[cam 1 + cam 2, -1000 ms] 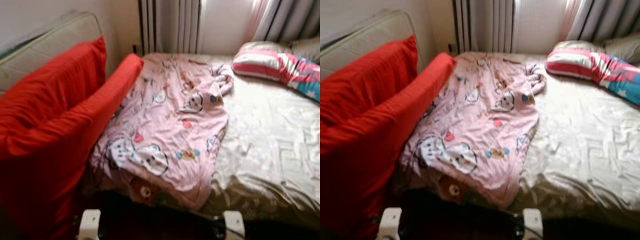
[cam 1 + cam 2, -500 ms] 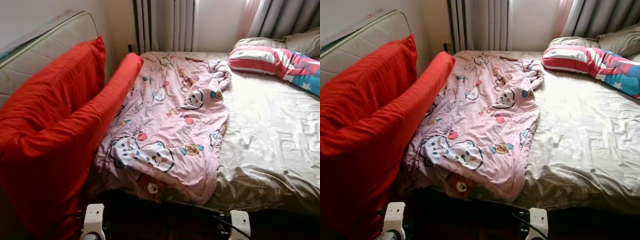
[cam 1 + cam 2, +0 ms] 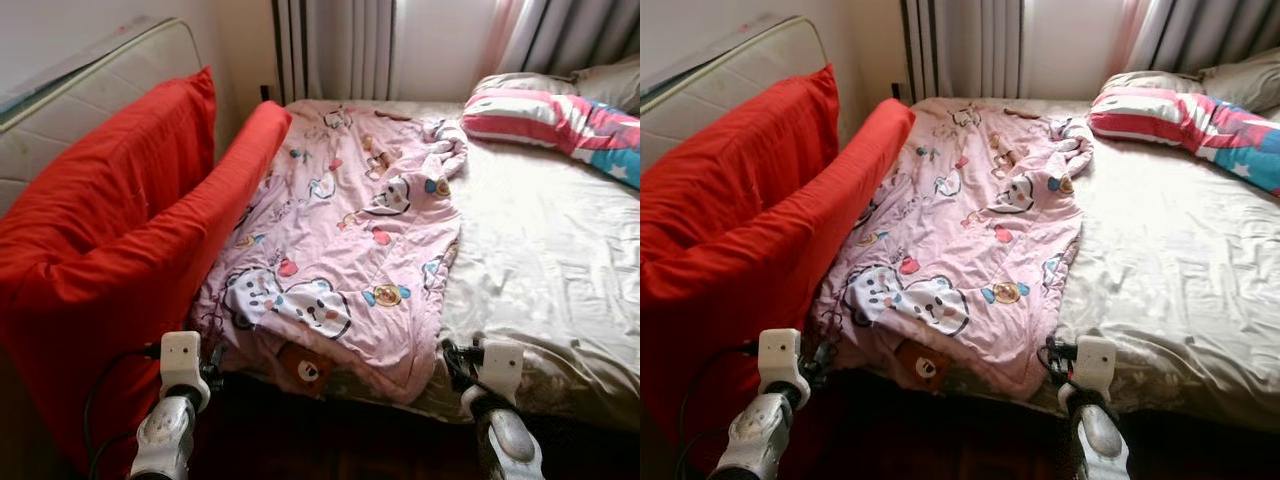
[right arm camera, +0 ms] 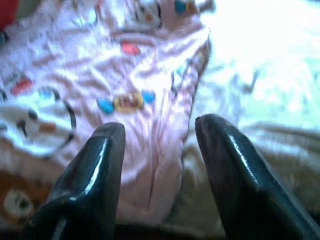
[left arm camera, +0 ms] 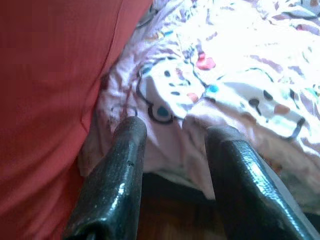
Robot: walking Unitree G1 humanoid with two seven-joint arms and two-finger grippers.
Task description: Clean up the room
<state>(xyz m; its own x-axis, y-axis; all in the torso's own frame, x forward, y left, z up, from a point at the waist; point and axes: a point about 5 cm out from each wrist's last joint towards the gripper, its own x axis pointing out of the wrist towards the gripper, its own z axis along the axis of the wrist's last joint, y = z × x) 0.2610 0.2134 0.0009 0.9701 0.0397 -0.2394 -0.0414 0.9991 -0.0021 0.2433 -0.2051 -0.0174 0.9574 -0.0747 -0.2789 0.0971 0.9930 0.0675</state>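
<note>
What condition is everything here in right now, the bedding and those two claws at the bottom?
Pink blanket: spread out, rumpled, hanging over the bed's near edge.
Beige sheet: wrinkled.
Striped pillow: lying at the far end.
Red cushion: propped beside the bed.
Left gripper: open, near the blanket's edge.
Right gripper: open, empty.

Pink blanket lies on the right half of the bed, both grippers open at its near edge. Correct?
Not quite: the head views show the pink blanket on the bed's left half, against the red cushion. The left gripper and right gripper are open at its near edge.
</note>
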